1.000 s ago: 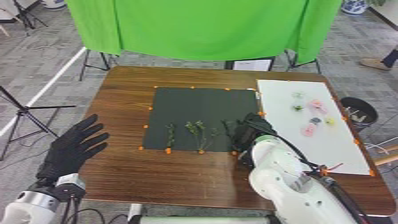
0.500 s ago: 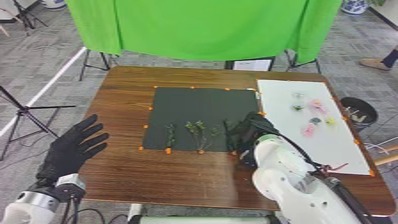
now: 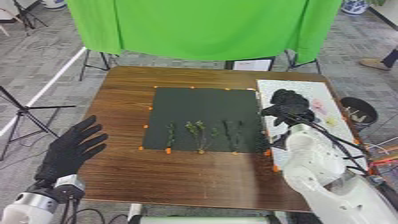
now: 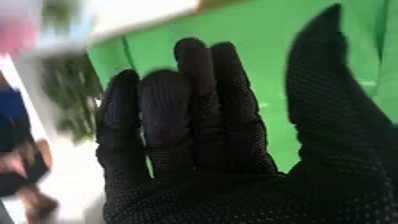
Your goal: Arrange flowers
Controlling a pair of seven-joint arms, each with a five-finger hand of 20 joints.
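In the head view my right hand (image 3: 290,103) is over the upper left part of the white board (image 3: 333,145); some of the flowers there are hidden behind it. A pink flower (image 3: 319,106) and a yellow flower (image 3: 331,121) lie just right of the hand. On the black sheet (image 3: 202,102) lie green stems: one at the left (image 3: 171,135), a leafy bunch (image 3: 197,131) in the middle and thin dark stems (image 3: 233,135) at the right. My left hand (image 3: 67,152) is beside the table's left edge, fingers straight. In the right wrist view my right hand (image 4: 209,130) has straight fingers and holds nothing.
Orange markers line the sheet and board on the brown table (image 3: 169,175). A black bin (image 3: 359,111) stands off the table's right edge, a tripod (image 3: 27,112) off its left. A green cloth (image 3: 204,30) hangs behind the far edge.
My right hand has moved from the black sheet's right edge, up and to the right, over the white board. The dark stems at the sheet's right are uncovered. The left hand has stayed put.
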